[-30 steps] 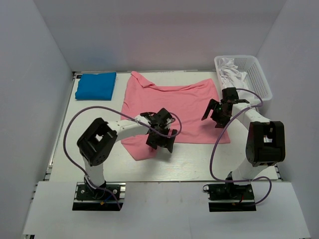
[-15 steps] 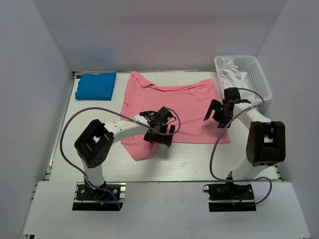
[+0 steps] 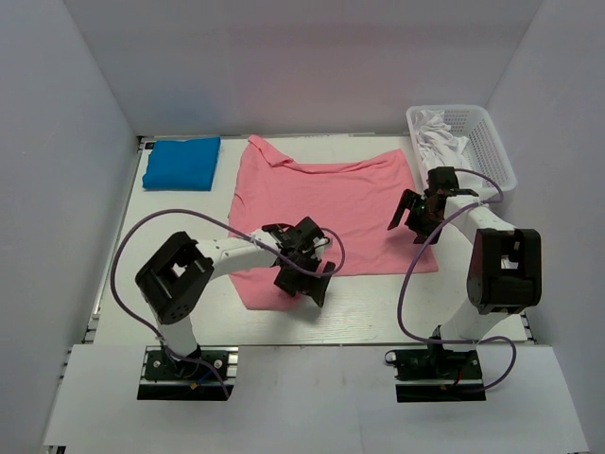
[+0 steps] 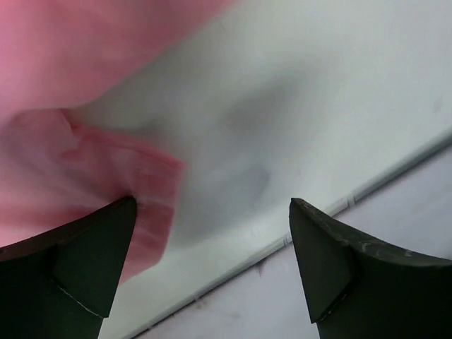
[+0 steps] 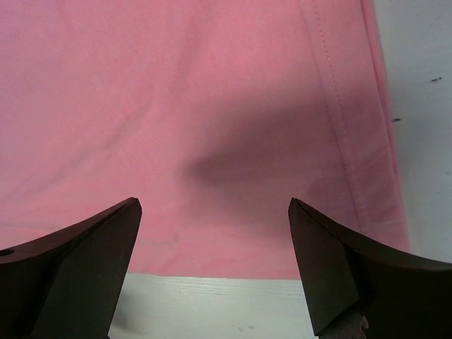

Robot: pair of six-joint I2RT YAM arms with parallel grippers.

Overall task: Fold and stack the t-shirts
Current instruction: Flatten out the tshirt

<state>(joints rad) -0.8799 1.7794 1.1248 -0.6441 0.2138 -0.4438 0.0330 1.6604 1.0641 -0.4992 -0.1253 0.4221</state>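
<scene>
The salmon-pink t-shirt (image 3: pixel 331 203) lies spread flat in the middle of the table, neck towards the far left. The bright blue t-shirt (image 3: pixel 181 163) is a folded rectangle at the far left corner. My left gripper (image 3: pixel 304 280) hovers open over the pink shirt's near edge. In the left wrist view the left gripper (image 4: pixel 212 201) has a folded pink hem (image 4: pixel 106 183) by its left finger and bare table between the jaws. My right gripper (image 3: pixel 416 216) stands open above the shirt's right side. The right wrist view shows the right gripper (image 5: pixel 213 205) over pink cloth (image 5: pixel 176 92) near its bottom edge.
A white mesh basket (image 3: pixel 492 142) holding crumpled white cloth (image 3: pixel 440 132) stands at the far right corner. White walls close in the table on three sides. The table's near edge (image 4: pixel 332 205) runs close under the left gripper.
My left gripper has moved slightly towards the near edge of the table, still at the pink shirt's near hem. The right gripper has barely shifted. Both stayed open.
</scene>
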